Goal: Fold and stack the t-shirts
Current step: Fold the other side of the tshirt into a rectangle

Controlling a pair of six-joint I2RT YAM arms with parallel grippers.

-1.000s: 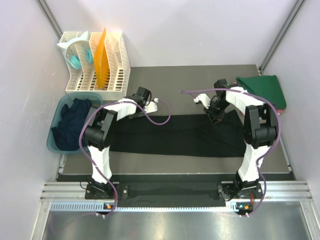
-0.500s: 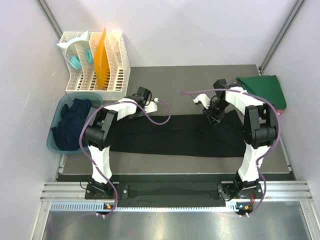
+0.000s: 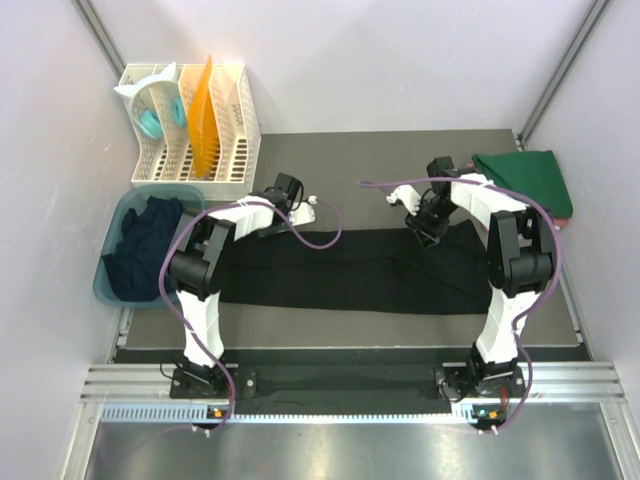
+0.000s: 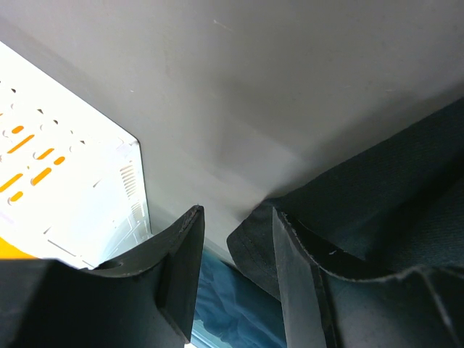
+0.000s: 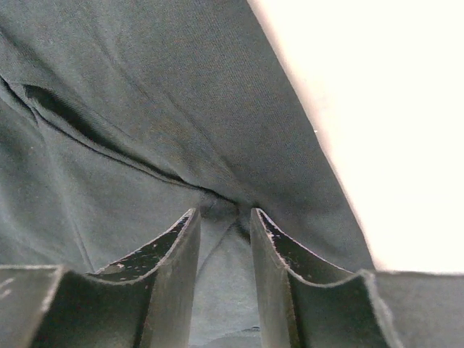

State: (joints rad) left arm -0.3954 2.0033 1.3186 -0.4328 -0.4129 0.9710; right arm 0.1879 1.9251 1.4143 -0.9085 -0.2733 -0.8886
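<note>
At far left, a teal-blue plastic tub (image 3: pixel 103 282) holds a crumpled dark navy t-shirt (image 3: pixel 140 250). Behind it stands a white slotted plastic rack (image 3: pixel 240 130). The left gripper (image 4: pixel 235 217) sits at the far left corner of the long black cloth t-shirt (image 3: pixel 350 275), which lies as a wide band across the middle of the grey table (image 3: pixel 350 160). Its jaws stand apart, and the hem only reaches the inner face of one finger, so it holds nothing yet. Further right, the right gripper (image 5: pixel 225 214) is closing on a puckered pinch of the same shirt's far edge, with creases fanning out from it. At far right rests a folded dark green t-shirt (image 3: pixel 525 178).

The step in hand looks like taking both far corners for the next fold. To do it well, the left gripper should push further over the hem before closing, catching all layers. Both grippers should then lift level and travel together, keeping the cloth taut so the fold lands square.
</note>
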